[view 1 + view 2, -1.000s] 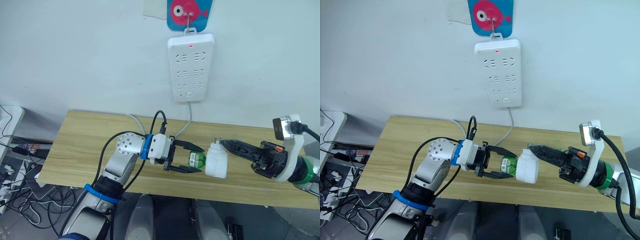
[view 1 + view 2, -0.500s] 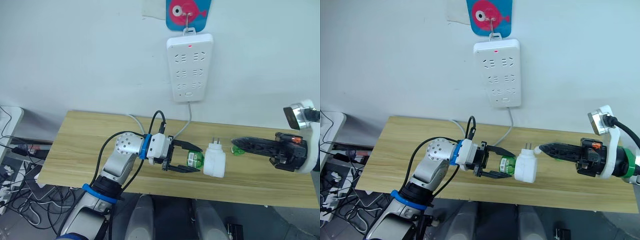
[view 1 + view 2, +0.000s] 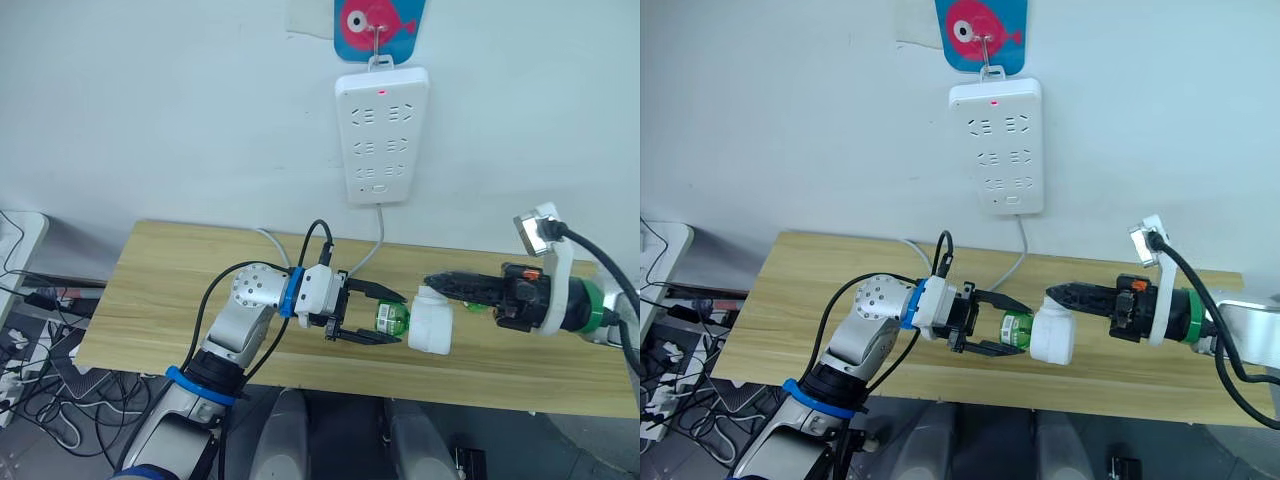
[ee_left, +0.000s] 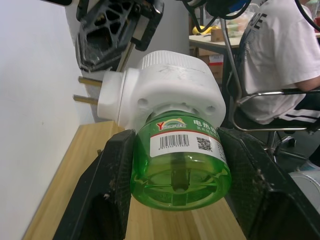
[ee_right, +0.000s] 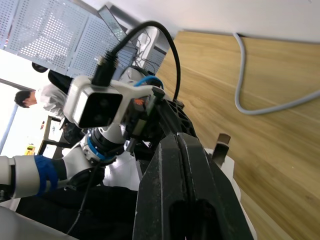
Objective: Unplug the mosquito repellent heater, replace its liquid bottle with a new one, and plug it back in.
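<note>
While my left gripper (image 3: 385, 318) clamps the green bottle (image 4: 181, 162), the heater (image 3: 432, 321) sits on its neck above the table (image 3: 160, 290); my right gripper (image 3: 440, 282), fingers together, touches the heater.

The right claw (image 3: 432, 281) tips are visible at the heater's edge. The bottle (image 4: 181, 160) neck is sunk inside the heater, unseen.
</note>
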Motion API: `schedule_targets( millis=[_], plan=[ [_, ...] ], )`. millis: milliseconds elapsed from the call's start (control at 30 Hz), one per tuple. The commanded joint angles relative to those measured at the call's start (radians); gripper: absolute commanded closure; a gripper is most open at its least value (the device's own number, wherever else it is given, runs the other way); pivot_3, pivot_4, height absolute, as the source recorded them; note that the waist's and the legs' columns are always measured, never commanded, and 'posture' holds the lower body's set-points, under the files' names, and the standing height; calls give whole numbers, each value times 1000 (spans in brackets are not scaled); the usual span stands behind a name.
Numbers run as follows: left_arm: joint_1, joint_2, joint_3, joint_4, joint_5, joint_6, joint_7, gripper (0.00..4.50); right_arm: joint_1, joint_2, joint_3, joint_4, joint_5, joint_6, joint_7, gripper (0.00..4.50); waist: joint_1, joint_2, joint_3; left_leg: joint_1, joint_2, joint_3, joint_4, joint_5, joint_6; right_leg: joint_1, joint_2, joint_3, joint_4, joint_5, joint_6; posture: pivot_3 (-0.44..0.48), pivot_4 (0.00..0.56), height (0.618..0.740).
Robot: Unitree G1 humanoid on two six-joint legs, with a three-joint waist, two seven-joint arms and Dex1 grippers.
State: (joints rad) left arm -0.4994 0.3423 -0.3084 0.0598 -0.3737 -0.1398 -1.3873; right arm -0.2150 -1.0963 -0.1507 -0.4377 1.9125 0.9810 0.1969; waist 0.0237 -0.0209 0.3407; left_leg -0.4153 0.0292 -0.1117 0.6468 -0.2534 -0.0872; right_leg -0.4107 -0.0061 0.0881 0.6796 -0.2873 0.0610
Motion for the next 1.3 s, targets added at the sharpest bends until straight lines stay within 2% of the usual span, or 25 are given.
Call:
schedule_targets(
  millis=[33, 233, 567, 800, 933, 1067, 1167, 1300],
  plan=[
    [-5, -8, 5, -45, -20, -4, -2, 2272, 28, 9, 4, -39, -43, 15, 9, 4480, 0, 0, 0, 0, 0, 0, 0, 0, 0, 0, 0, 0, 0, 0, 0, 127, 349, 740],
    [-7, -10, 9, -54, -28, 17, 7, 2272, 83, 23, 5, -55, -131, 26, 28, 4480, 0, 0, 0, 0, 0, 0, 0, 0, 0, 0, 0, 0, 0, 0, 0, 127, 349, 740],
    [-10, -22, 26, -74, -46, 64, 17, 2272, 151, 74, 0, -113, -167, 1, 8, 4480, 0, 0, 0, 0, 0, 0, 0, 0, 0, 0, 0, 0, 0, 0, 0, 133, 349, 740],
    [5, -16, 21, -60, -27, 22, 1, 2272, 155, -10, -127, -30, 44, 6, 25, 4480, 0, 0, 0, 0, 0, 0, 0, 0, 0, 0, 0, 0, 0, 0, 0, 132, 343, 740],
    [5, -21, 25, -41, -17, 1, 10, 2272, 174, -46, -214, -8, 60, 59, 159, 4480, 0, 0, 0, 0, 0, 0, 0, 0, 0, 0, 0, 0, 0, 0, 0, 121, 332, 740],
    [-1, -36, 43, -13, -2, -68, 26, 2272, 276, -82, -305, 50, 60, 111, 181, 4480, 3, 0, 0, 0, 0, 0, 0, 0, 0, 0, 0, 0, 0, 0, 0, 121, 332, 740],
    [-7, -47, 51, 15, 10, -150, 23, 2272, 348, -66, -360, 102, 60, 139, 186, 3881, 3, 0, 0, 0, 0, 1, 0, 0, 0, 0, 0, 0, 0, 0, 0, 121, 332, 740],
    [-21, -62, 54, 59, 16, -261, 10, 2272, 397, -59, -397, 141, 60, 168, 193, 2401, 2, 0, 0, 0, 0, 1, 0, 0, 0, 0, 0, 1, 0, 0, 0, 115, 325, 740]
  ],
)
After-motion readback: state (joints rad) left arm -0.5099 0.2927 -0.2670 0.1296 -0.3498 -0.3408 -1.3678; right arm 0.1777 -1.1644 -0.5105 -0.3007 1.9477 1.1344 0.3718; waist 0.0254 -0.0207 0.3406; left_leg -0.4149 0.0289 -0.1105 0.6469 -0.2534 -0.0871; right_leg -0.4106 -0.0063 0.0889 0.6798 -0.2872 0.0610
